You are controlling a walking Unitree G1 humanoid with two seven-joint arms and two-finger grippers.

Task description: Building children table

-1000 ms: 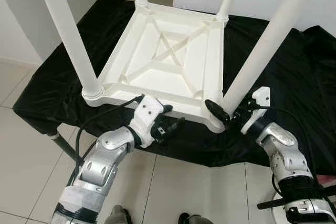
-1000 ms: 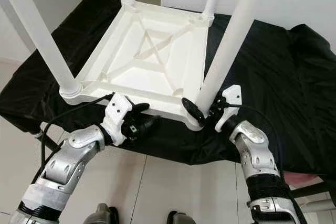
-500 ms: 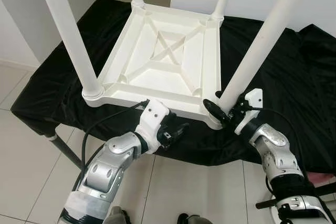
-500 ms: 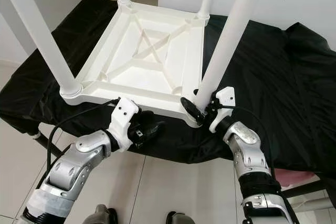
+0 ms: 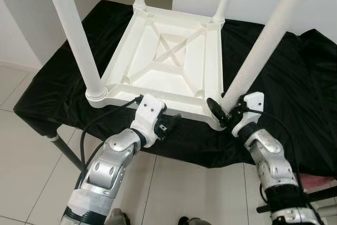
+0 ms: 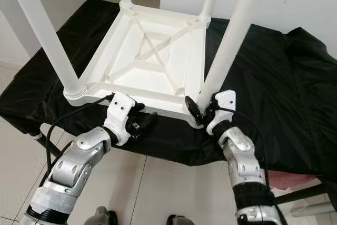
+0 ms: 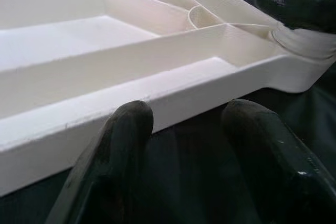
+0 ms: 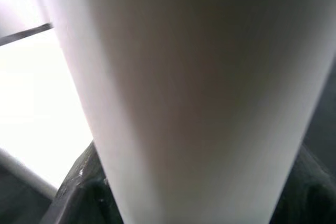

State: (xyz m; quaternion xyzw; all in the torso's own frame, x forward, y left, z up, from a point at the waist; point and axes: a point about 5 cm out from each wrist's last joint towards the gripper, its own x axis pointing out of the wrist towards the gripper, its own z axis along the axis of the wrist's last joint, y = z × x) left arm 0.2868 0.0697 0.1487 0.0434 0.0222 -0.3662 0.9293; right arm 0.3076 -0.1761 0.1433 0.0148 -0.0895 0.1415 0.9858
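A white plastic children's table [image 5: 168, 61] lies upside down on a black cloth, its legs pointing up. The near right leg [image 5: 258, 56] stands in its corner socket. My right gripper [image 5: 226, 111] is shut on the base of this leg; in the right wrist view the leg [image 8: 199, 93] sits between the two fingers [image 8: 79, 187]. My left gripper [image 5: 169, 122] is open, low at the near rim [image 7: 157, 98] of the table. Its two black fingers [image 7: 118, 150] are spread just short of that rim, with nothing between them.
The black cloth [image 5: 295, 72] covers a work table whose front edge lies just under my grippers. Tiled floor [image 5: 31, 172] lies below, with a dark metal table leg [image 5: 66, 151] at the left. The near left leg [image 5: 73, 30] rises close to my left arm.
My left gripper has drawn a little closer to the table's near rim. The right gripper stays on the base of the near right leg. The camera has shifted slightly.
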